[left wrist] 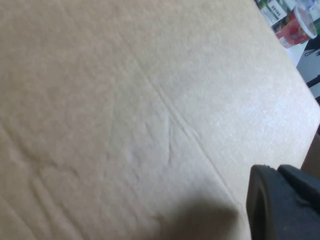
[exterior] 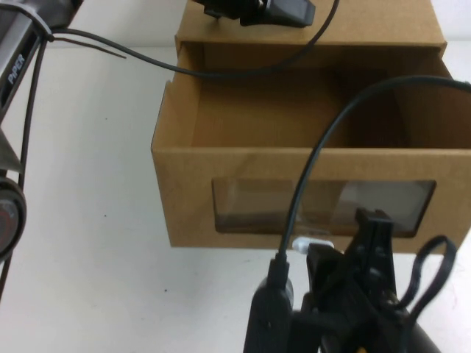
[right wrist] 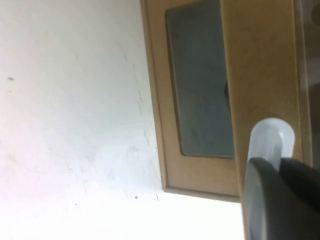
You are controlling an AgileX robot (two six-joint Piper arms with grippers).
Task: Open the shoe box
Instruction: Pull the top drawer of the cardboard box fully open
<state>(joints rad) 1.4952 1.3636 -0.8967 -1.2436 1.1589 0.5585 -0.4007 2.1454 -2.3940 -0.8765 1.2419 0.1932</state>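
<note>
- The counter (exterior: 96,220) was white and matte, flecked with a few small dark specks.
- One brown cardboard shoe box (exterior: 184,184) sat directly on it, right of centre in the high view. Its inner drawer stood slid out of the sleeve (exterior: 383,29) toward the robot, open at the top.
- The drawer's near face carried a clear window (exterior: 257,206), and its bottom edge rested on the counter.

A plain white table (exterior: 88,220), with blurred, perhaps packaged goods (left wrist: 292,22) beyond.
</note>
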